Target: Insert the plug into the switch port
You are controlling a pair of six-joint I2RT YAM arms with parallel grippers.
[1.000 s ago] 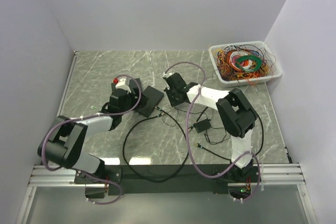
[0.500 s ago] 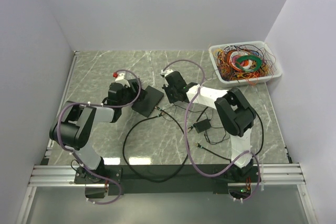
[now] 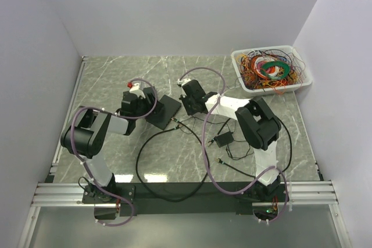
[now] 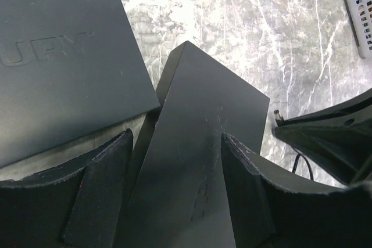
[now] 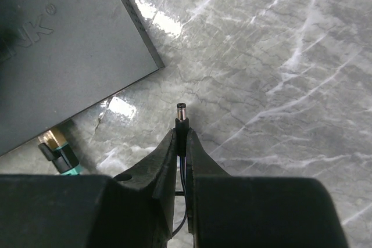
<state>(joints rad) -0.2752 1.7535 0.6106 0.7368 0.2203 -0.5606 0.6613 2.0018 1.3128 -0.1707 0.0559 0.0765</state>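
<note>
The black switch (image 3: 164,110) lies mid-table between the two grippers. My left gripper (image 3: 144,103) is at its left edge. In the left wrist view its fingers (image 4: 99,201) press on both sides of a black slab of the switch (image 4: 197,143), and a lettered dark face (image 4: 58,56) fills the upper left. My right gripper (image 3: 190,101) is shut on the small barrel plug (image 5: 181,117). The plug's metal tip sticks out past the fingertips (image 5: 165,155), over bare table just right of the switch's corner (image 5: 64,39). The tip also shows in the left wrist view (image 4: 278,115).
A white basket (image 3: 264,49) of tangled coloured wires stands at the back right. A black adapter (image 3: 224,139) and thin leads lie right of centre. A black cable (image 3: 142,166) loops across the front. Its brass and teal connector (image 5: 55,146) lies by the switch.
My left arm's elbow has swung to the right while its gripper stayed at the switch. The switch has stayed in place. My right gripper moved a little with the plug.
</note>
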